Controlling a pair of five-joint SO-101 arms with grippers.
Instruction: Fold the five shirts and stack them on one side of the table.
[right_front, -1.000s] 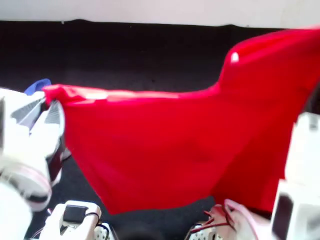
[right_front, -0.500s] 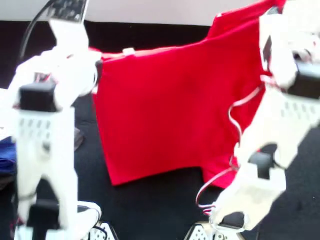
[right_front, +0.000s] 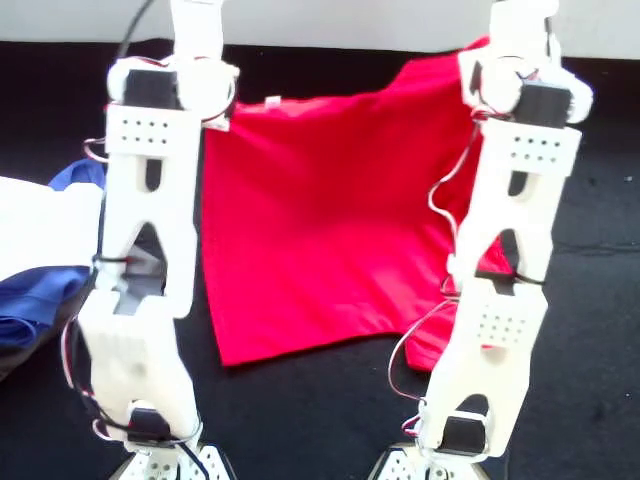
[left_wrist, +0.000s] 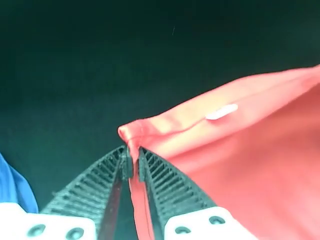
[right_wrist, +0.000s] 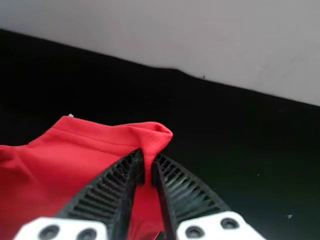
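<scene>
You are carrying the red shirt (right_front: 320, 220) forward and down over the black table (right_front: 300, 400), left gripper (left_wrist: 131, 162) and right gripper (right_wrist: 147, 170) each clamping a far corner, readying it for folding.

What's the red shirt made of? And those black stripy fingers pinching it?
The red cloth shirt looks like thin, soft fabric: it drapes, wrinkles, and shows a stitched hem. The black ridged fingers look like matte plastic, maybe printed; ribs run across them.
</scene>
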